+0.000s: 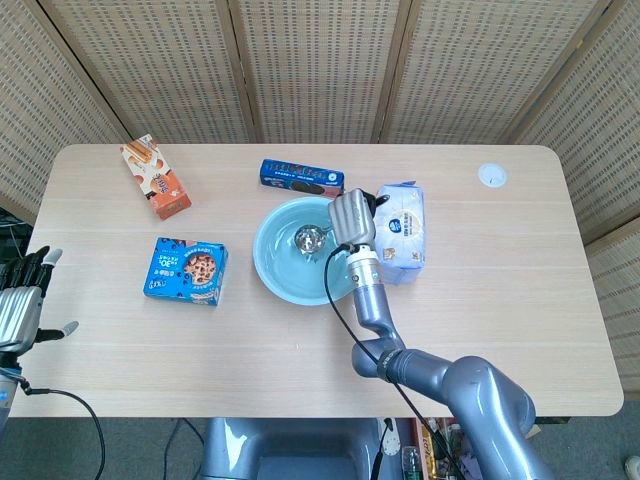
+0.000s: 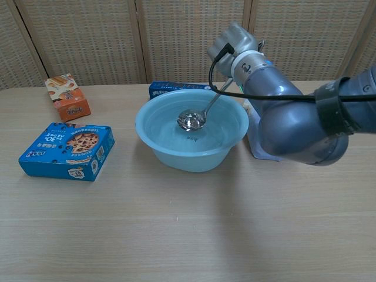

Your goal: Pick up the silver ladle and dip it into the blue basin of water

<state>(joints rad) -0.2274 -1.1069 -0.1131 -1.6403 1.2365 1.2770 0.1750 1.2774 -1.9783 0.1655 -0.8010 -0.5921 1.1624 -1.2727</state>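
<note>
The blue basin (image 1: 278, 277) (image 2: 154, 132) stands in the middle of the table with water in it. My right hand (image 1: 351, 216) (image 2: 232, 42) hovers over the basin's right rim and grips the handle of the silver ladle (image 1: 309, 238) (image 2: 192, 119). The ladle slants down to the left, and its bowl sits low inside the basin at the water. My left hand (image 1: 22, 300) is at the far left edge of the head view, off the table, fingers apart and holding nothing.
A white and blue packet (image 1: 403, 227) (image 2: 274, 143) lies just right of the basin, partly behind my right arm. A dark blue biscuit box (image 1: 302, 177) is behind the basin, a blue cookie box (image 1: 187, 270) (image 2: 64, 150) to its left, an orange box (image 1: 155, 177) far left.
</note>
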